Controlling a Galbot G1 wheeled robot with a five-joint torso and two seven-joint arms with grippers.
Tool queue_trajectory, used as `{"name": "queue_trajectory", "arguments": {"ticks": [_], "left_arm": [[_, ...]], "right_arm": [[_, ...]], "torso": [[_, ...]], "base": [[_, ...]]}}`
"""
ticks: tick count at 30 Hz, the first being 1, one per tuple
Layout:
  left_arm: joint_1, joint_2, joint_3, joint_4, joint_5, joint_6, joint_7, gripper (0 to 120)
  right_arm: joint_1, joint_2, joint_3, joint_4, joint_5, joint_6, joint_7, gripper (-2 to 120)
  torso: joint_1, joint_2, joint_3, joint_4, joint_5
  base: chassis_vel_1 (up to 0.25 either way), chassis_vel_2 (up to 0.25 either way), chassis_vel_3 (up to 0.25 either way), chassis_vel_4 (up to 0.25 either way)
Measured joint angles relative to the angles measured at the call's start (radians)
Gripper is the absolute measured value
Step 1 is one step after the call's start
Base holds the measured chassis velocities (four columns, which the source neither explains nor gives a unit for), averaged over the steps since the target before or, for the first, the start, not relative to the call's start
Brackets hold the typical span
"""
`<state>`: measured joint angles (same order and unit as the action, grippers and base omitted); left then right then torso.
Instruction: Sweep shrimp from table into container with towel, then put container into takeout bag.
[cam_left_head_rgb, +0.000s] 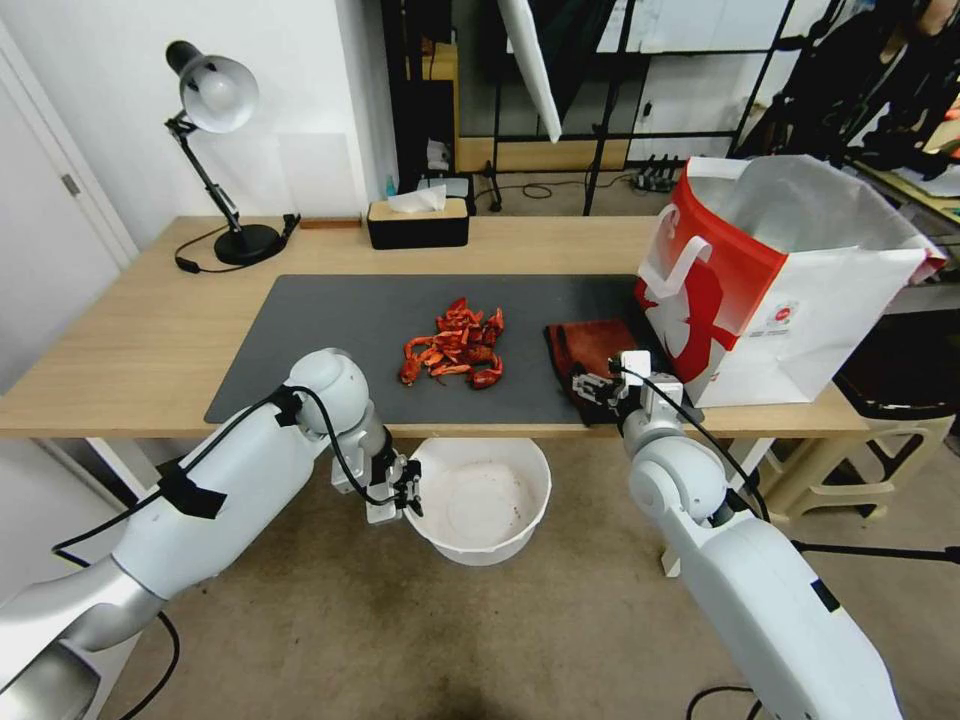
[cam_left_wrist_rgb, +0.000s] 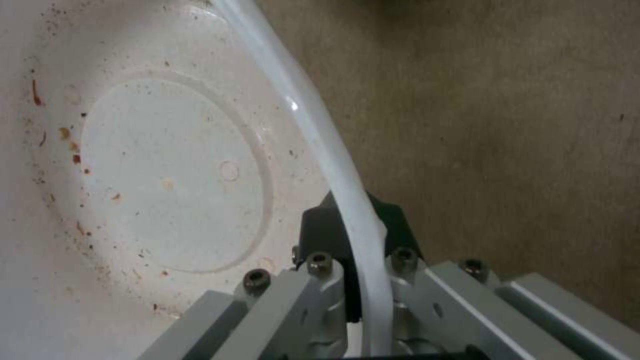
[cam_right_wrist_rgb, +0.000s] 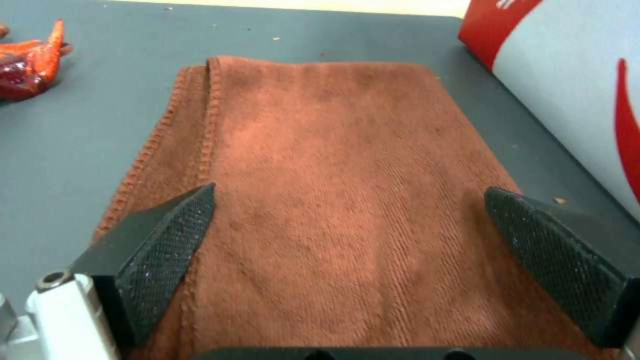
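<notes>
A heap of red-orange shrimp (cam_left_head_rgb: 455, 347) lies mid-mat on the wooden table (cam_left_head_rgb: 150, 330). Below the table's front edge, my left gripper (cam_left_head_rgb: 408, 490) is shut on the rim of the white container (cam_left_head_rgb: 483, 500); the left wrist view shows the rim (cam_left_wrist_rgb: 333, 165) pinched between the fingers and reddish stains inside. The rust-brown towel (cam_left_head_rgb: 590, 345) lies flat on the mat right of the shrimp. My right gripper (cam_left_head_rgb: 598, 388) hovers open over its near end, its black pads (cam_right_wrist_rgb: 167, 250) spread to either side of the cloth (cam_right_wrist_rgb: 333, 190). The red and white takeout bag (cam_left_head_rgb: 780, 280) stands open at the table's right end.
A dark grey mat (cam_left_head_rgb: 330, 330) covers the table's middle. A black tissue box (cam_left_head_rgb: 417, 222) and a desk lamp (cam_left_head_rgb: 215, 150) stand at the back. A beige stool (cam_left_head_rgb: 870, 460) sits right of the table. Carpet floor lies below the container.
</notes>
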<state>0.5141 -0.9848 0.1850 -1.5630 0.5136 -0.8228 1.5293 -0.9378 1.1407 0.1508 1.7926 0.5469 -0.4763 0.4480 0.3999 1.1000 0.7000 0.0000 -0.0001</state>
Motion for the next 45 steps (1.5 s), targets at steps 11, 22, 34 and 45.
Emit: {"name": "queue_trajectory", "arguments": {"ticks": [11,22,34,45], "left_arm": [[-0.004,0.005,-0.009,0.004,-0.005,0.000,0.000,0],[-0.005,0.002,-0.010,0.008,-0.012,0.000,0.000,0],[-0.012,0.007,-0.014,0.009,-0.020,0.000,0.000,0],[-0.015,0.005,-0.018,0.009,-0.027,0.000,0.000,0]], "right_arm": [[0.008,0.008,-0.012,-0.010,0.015,-0.004,0.000,100],[0.011,0.006,-0.011,-0.004,0.036,-0.015,0.020,98],[0.005,0.003,-0.008,0.007,0.056,-0.030,0.034,71],[0.007,0.004,-0.011,0.016,0.073,-0.050,0.048,48]], "torso": [[0.000,0.000,0.000,0.0000,0.0001],[0.000,0.000,0.000,0.0000,0.0000],[0.000,0.000,0.000,0.0000,0.0000],[0.000,0.000,0.000,0.0000,0.0001]], "base": [[0.000,0.000,0.000,0.000],[0.000,0.000,0.000,0.000],[0.000,0.000,0.000,0.000],[0.000,0.000,0.000,0.000]]}}
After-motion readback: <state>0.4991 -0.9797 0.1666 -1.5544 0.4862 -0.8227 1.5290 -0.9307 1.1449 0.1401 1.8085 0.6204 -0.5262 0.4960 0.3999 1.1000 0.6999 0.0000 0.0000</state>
